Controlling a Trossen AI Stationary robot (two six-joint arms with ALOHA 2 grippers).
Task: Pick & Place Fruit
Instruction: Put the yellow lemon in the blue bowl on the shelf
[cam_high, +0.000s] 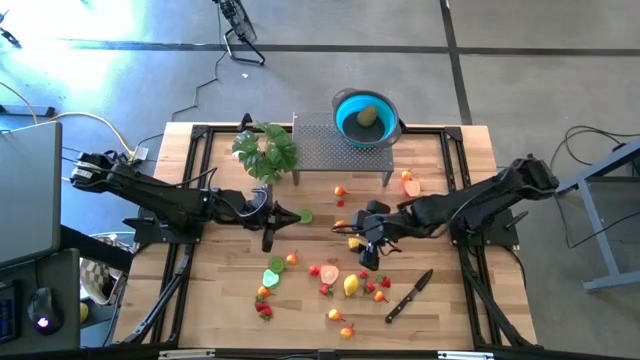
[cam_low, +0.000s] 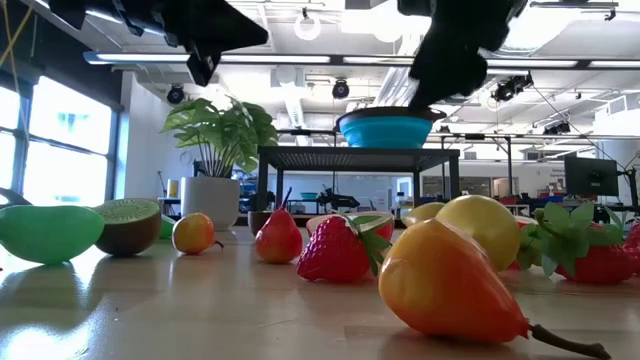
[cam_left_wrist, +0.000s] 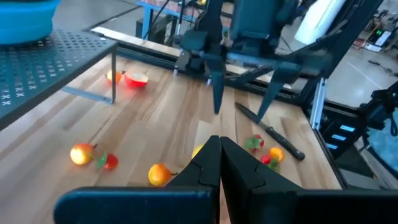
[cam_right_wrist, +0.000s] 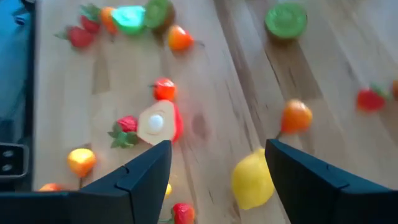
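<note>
While on mesh rack: blue bowl w/ kiwi inside.

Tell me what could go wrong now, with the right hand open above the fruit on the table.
The right hand hangs open over crowded fruit. Closing on the yellow lemon, a finger may strike the small orange fruit beside it and roll it away. The cut apple half and a strawberry lie near the other finger and could be caught too. The left hand, shut, waits close by; the arms might meet.
</note>
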